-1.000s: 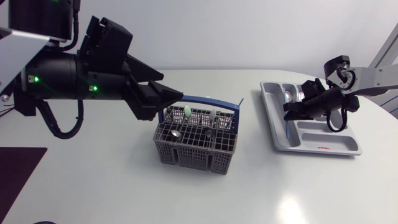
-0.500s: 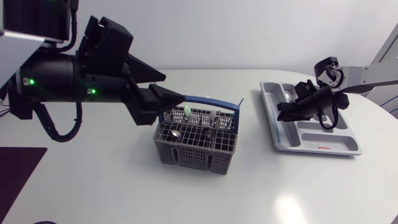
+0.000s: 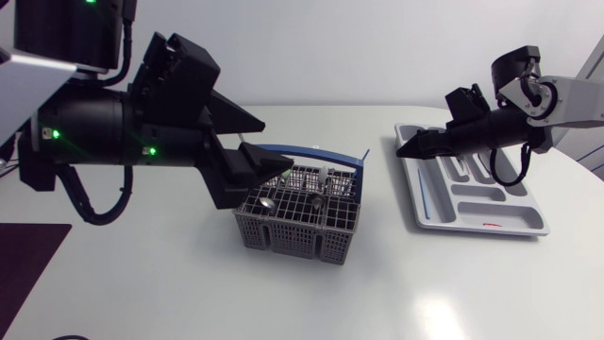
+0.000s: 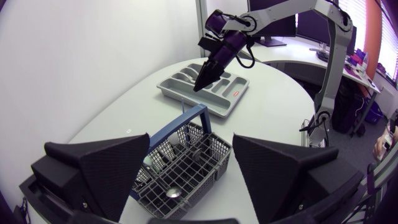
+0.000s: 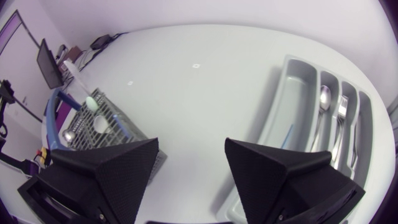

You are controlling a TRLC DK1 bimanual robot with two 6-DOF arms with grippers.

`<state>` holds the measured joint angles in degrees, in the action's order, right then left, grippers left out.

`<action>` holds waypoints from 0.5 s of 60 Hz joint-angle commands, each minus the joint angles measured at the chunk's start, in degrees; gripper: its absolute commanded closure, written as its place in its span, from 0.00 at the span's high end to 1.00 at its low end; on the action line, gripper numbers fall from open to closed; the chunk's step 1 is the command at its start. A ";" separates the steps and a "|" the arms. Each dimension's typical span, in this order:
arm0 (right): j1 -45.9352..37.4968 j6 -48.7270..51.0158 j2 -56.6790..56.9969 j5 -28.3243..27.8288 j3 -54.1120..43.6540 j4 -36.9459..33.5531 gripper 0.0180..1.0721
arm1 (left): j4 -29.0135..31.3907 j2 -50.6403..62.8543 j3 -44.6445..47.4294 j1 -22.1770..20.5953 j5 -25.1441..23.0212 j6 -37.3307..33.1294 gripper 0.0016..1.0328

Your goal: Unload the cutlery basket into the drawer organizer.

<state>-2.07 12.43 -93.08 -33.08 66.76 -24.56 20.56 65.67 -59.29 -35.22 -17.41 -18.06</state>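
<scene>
The left gripper, wide open and empty at the cutlery basket's eleven o'clock, risks snagging the blue handle as it descends.

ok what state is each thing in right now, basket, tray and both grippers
grey plastic cutlery basket with blue handle: upright, cutlery inside
grey plastic drawer organizer: lying flat, partly filled
left gripper: open, empty, above the basket
right gripper: open, empty
</scene>
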 commanded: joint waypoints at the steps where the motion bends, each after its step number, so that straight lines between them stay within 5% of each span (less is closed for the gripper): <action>1: 2.77 1.81 1.50 -1.72 -2.51 1.18 0.76 | 0.45 0.69 -0.21 -0.64 0.62 -0.92 0.95; 7: 4.97 2.08 1.14 -3.39 -2.43 2.32 0.75 | 0.80 0.51 -0.13 -0.81 0.62 -0.92 0.95; 30: 9.54 3.22 -2.20 -5.59 -2.25 5.04 0.45 | 1.33 -0.89 1.10 -0.99 1.06 -1.36 0.95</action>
<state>6.52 14.24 -93.49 -37.98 65.78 -20.49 21.54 65.63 -59.29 -35.77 -16.40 -18.13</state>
